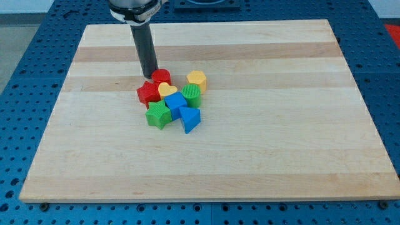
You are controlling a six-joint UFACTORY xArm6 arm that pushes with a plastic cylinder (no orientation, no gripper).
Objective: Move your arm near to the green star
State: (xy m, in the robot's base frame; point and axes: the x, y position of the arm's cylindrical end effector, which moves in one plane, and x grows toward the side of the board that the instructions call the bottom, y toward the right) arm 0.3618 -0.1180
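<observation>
my tip (150,76) touches the red star (147,92), above the green star (159,115); no end effector shows

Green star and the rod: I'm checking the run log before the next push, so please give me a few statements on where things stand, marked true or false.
1. My tip is at the top-left edge of the cluster. True.
2. My tip touches the green star. False: the red star lies between them.
3. The green star sits at the cluster's bottom-left. True.
4. The yellow heart lies alone near the board's right edge. False: it is inside the cluster.
</observation>
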